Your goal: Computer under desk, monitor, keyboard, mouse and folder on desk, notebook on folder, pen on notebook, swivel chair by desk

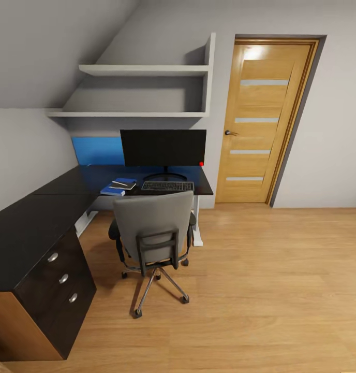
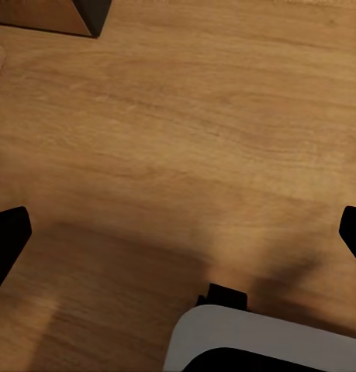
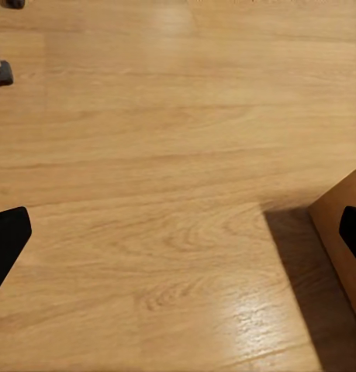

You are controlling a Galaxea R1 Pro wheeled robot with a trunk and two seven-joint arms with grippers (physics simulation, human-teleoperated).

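The desk runs along the left wall and turns under the shelves. On it the monitor stands upright, with the keyboard lying in front of it. Left of the keyboard lies the blue folder, and a flat dark item with a thin white streak rests on it; they are too small to name surely. The swivel chair is at the desk, its back toward me. The mouse and the computer are hidden. Both the left gripper and the right gripper hang open over bare floor.
A wooden door stands shut at the right of the desk. Two wall shelves hang above the monitor. The three-drawer unit is near left. A chair caster and a wooden box corner border the right gripper's floor patch.
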